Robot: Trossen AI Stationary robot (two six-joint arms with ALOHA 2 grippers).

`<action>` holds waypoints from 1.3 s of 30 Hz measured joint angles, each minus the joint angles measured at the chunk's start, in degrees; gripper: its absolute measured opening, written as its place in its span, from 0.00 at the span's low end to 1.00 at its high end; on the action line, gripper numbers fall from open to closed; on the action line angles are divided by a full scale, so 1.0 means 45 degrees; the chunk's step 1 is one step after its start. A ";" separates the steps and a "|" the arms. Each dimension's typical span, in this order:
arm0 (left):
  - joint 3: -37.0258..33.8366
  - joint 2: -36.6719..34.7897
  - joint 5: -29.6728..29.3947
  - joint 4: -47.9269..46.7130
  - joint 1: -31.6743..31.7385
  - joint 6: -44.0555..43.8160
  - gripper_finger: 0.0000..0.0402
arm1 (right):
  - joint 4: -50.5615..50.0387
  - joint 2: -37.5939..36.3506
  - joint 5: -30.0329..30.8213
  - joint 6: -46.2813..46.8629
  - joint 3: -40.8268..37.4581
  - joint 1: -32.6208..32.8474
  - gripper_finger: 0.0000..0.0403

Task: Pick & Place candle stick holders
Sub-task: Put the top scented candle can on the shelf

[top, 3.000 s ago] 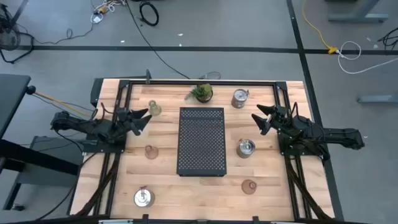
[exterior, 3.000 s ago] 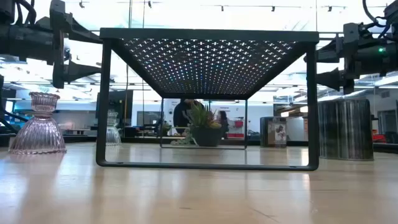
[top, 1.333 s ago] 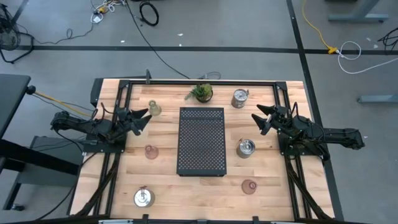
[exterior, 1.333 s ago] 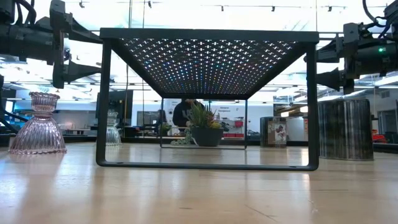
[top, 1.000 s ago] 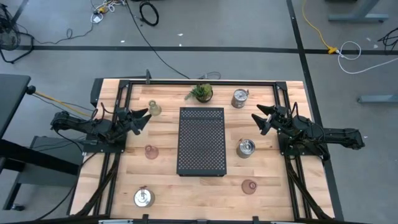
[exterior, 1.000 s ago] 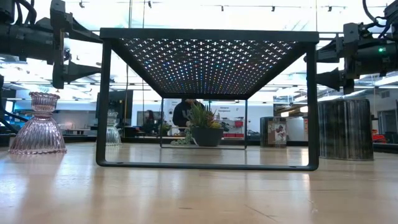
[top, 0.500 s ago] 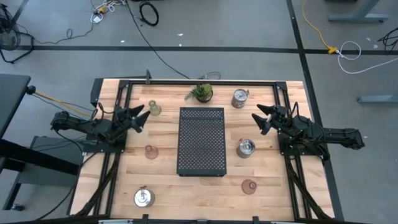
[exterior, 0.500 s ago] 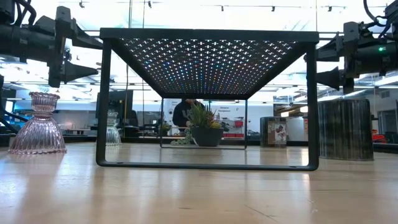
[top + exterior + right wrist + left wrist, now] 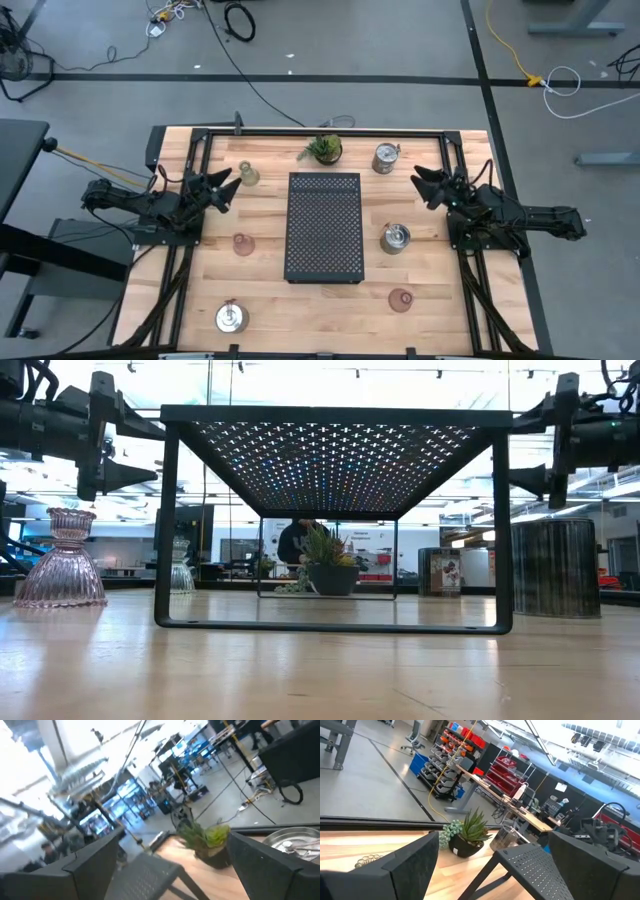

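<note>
The black perforated tray (image 9: 324,227) stands mid-table with bare wood on both long sides; three silver canisters and three glass candle stick holders (image 9: 396,238) ring it, silver ones right of it, beyond its far right corner and off its near left corner, glass ones left of it and off its near right corner. Since a moment ago the right gripper (image 9: 424,186) has risen slightly and turned. Both arms hover level, and the left gripper (image 9: 222,188) left of the tray and the right one both gape wide, holding nothing.
</note>
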 joint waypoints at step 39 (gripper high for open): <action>-0.0003 0.0005 0.0427 -0.0881 0.0000 0.0449 0.94 | 0.6981 -0.0005 0.5263 0.1936 0.0000 -0.0029 0.91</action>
